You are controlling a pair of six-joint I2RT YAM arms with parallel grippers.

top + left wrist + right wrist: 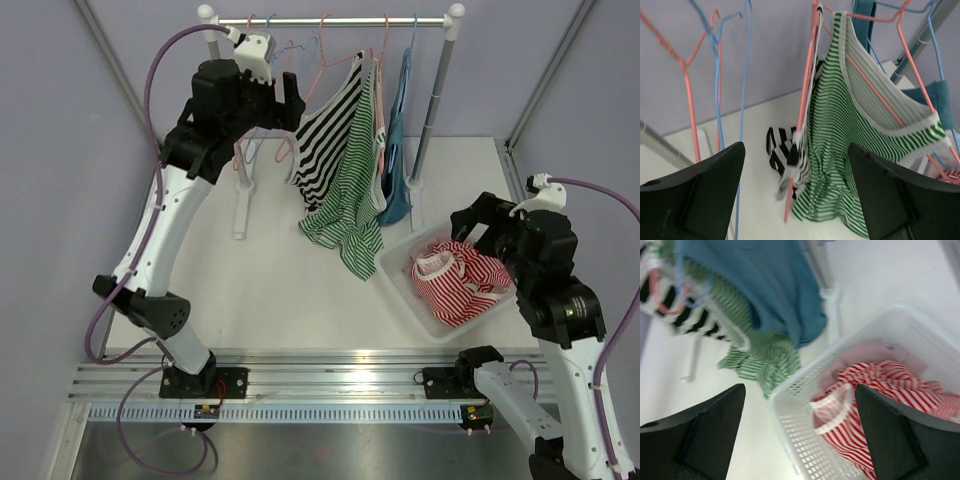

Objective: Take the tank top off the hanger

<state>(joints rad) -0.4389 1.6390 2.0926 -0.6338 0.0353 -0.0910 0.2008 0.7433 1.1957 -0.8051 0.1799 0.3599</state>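
A black-and-white striped tank top (328,135), a green striped tank top (355,190) and a teal tank top (398,170) hang on hangers from the rack rail (340,21). My left gripper (288,100) is open and empty, high up just left of the black-and-white top. In the left wrist view the green top (850,130) hangs on a pink hanger (875,100), with the black-and-white top (782,150) beside it between my open fingers (705,190). My right gripper (470,232) is open and empty above the basket.
A white basket (400,275) at the right holds a red striped top (460,280), which also shows in the right wrist view (880,405). Empty blue and pink hangers (717,75) hang at the rail's left. The rack's posts (435,90) stand on the table.
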